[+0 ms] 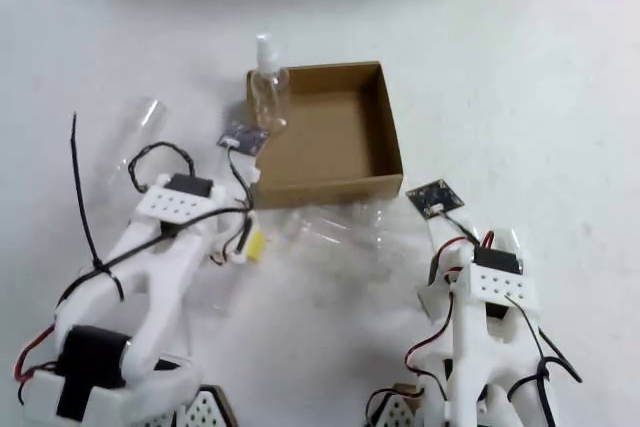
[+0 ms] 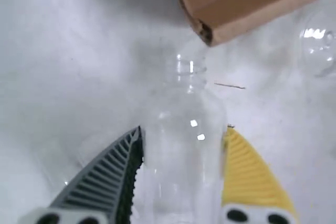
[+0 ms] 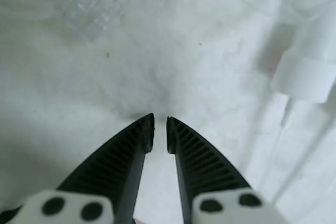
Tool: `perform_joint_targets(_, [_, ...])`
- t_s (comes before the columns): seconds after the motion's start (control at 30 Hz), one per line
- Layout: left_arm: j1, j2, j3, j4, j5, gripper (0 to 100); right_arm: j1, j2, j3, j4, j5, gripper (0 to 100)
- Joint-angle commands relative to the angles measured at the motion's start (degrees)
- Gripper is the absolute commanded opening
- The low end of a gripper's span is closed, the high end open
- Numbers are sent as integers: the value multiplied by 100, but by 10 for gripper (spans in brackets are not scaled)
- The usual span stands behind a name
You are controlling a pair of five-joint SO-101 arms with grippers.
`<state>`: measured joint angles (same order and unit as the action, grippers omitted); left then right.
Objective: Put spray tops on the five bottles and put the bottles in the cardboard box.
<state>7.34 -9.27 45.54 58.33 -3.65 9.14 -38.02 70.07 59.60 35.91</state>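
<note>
A clear bottle (image 2: 184, 129) without a top lies on the white table between the grey and yellow fingers of my left gripper (image 2: 182, 132), which is shut on its body. Its open neck points toward a corner of the cardboard box (image 2: 247, 3). The box (image 1: 330, 132) stands open in the middle of the table. One bottle with a white spray top (image 1: 268, 87) stands upright at the box's far left corner. My right gripper (image 3: 160, 129) is shut on nothing, just above the table. A loose white spray top (image 3: 307, 72) with its tube lies beside it.
More clear bottles lie on the table: two in front of the box (image 1: 340, 232) and one at the left (image 1: 148, 119). Cables and a black cable tie (image 1: 85, 197) trail from the left arm. The table's far half is open white surface.
</note>
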Motion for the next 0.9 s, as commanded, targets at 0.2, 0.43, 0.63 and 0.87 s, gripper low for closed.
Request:
perform_joint_targets(0.2, [-75,435,-730,325,-9,57,-4,-92,-44,-66,0,15])
perform_joint_targets(0.43, [-136,418,-844,492,0,55,593,-127,-826,242,62,15])
perform_joint_targets(0.63, [-505,-295,-765,677,0,56,1481,-57,-2374,1411,598,15])
perform_joint_targets(0.87, [-497,-971,-79,246,-9,52,1851,145,-2919,1587,1169,101])
